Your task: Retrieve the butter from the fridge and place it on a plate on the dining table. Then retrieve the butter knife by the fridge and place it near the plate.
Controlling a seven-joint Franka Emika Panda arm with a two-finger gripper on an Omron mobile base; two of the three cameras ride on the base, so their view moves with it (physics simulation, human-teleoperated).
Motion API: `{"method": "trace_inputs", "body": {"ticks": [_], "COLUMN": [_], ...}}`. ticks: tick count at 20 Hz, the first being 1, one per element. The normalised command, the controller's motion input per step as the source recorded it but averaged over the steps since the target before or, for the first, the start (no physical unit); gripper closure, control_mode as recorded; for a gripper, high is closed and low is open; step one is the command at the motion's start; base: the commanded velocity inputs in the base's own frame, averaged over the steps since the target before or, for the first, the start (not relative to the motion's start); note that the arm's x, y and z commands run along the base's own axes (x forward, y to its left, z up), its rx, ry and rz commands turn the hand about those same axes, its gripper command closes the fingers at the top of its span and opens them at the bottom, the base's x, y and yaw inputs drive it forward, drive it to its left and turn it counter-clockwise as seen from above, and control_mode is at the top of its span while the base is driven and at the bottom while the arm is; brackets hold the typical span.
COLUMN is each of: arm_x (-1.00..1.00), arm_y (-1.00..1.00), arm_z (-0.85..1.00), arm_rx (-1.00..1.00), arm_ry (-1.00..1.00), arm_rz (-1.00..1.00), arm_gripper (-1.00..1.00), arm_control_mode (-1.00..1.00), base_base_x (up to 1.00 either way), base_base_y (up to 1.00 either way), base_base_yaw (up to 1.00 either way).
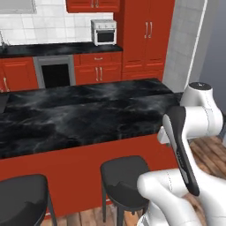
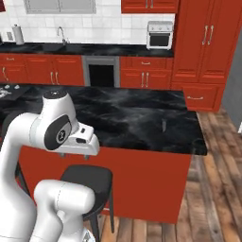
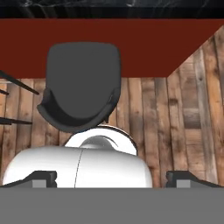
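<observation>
Butter, plate and fridge are nowhere before me; I judge the butter soft and slippery, best pinched gently across its long sides. My end effector (image 3: 111, 180) hangs wide open and empty above the dark stool (image 3: 81, 85) beside the dining table (image 1: 79, 110), that marble surface.

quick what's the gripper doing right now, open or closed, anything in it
Gripper: open, fingers spread wide, holding nothing; it points down at a black stool beside the dining table.
</observation>
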Motion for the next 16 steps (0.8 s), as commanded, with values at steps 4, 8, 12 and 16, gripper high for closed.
{"method": "trace_inputs", "body": {"ticks": [4,8,12,16], "arm_x": [0.00,0.00,0.00,0.00], "arm_y": [0.00,0.00,0.00,0.00], "arm_z": [0.00,0.00,0.00,0.00], "arm_rx": [0.00,0.00,0.00,0.00], "arm_ry": [0.00,0.00,0.00,0.00], "arm_rz": [0.00,0.00,0.00,0.00], "arm_gripper": [-1.00,-1.00,-1.00,-1.00], "arm_control_mode": [1.00,1.00,1.00,1.00], "base_base_x": [-0.20,-0.36,0.08,0.42], "base_base_y": [-1.00,-1.00,-0.79,-0.04], "base_base_yaw": [-0.10,-0.12,-0.07,-0.01]}}
